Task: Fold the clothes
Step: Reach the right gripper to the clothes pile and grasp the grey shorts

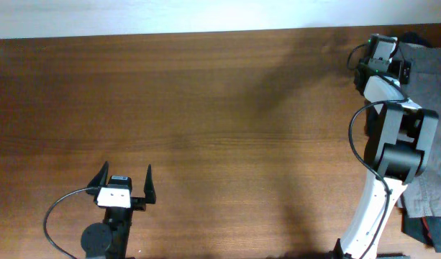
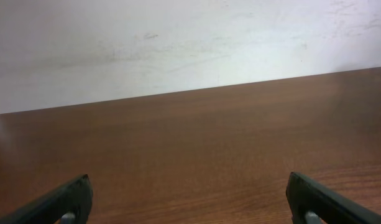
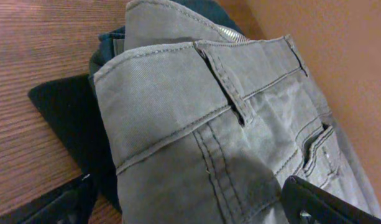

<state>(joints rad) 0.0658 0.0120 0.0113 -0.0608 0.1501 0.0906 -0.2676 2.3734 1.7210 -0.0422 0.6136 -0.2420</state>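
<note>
The olive-grey shorts fill the right wrist view, waistband and a belt loop uppermost. They lie on a dark navy garment at the table's right edge. My right gripper is open just above the shorts, one finger beside their left edge and the other over the fabric, and holds nothing. In the overhead view the right gripper reaches to the far right corner, where grey fabric lies along the table's right edge. My left gripper is open and empty near the front left, and the left wrist view shows the left gripper over bare wood.
The brown wooden table spans the overhead view. A white wall stands behind its far edge. The right arm's white and black links stand along the right side. A black item with red sits at the front right corner.
</note>
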